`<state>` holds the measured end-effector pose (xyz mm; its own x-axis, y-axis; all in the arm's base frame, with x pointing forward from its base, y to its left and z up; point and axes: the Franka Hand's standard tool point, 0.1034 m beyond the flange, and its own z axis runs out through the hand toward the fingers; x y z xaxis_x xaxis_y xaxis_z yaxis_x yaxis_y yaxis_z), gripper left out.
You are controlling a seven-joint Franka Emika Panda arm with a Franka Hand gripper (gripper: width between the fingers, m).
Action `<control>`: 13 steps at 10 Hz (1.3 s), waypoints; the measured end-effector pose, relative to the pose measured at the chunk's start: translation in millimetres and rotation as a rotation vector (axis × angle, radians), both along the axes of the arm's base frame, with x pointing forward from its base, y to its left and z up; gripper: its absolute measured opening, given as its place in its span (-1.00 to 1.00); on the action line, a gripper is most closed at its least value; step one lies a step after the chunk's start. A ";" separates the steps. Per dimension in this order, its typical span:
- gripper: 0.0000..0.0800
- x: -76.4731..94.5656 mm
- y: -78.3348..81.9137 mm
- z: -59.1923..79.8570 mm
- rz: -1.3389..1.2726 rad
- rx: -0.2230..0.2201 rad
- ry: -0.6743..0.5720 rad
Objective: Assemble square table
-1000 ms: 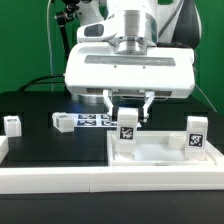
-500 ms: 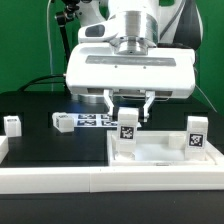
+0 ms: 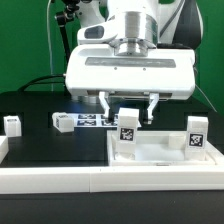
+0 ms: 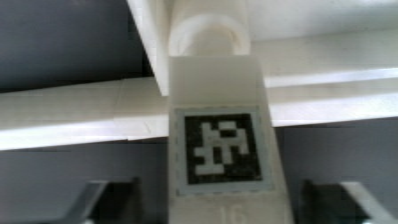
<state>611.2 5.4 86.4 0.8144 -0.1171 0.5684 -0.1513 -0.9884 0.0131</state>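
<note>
Off the tabletop [image 3: 160, 152], to the exterior view's left, a loose leg [image 3: 12, 125] lies alone and a lying leg [image 3: 63, 121] rests beside the marker board [image 3: 95, 121]. A long bar [image 3: 50, 182] runs along the tabletop's near edge. On the tabletop, a corner leg [image 3: 128, 140] stands upright at its left end and a far leg [image 3: 196, 138] towards its right. The gripper [image 3: 128, 106] hangs over the corner leg, its fingers [image 4: 103, 200] spread to either side with gaps showing, gripping nothing.

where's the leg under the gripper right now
The leg stands upright on the tabletop, mid exterior view, just below the open gripper; a second leg stands toward the exterior view's right.
</note>
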 end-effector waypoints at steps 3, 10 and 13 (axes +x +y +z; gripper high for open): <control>0.61 -0.3 0.0 -0.6 0.000 0.000 0.002; 0.62 1.1 -3.6 4.6 -0.004 0.005 0.007; 0.62 3.4 -8.7 18.5 -0.012 0.036 0.047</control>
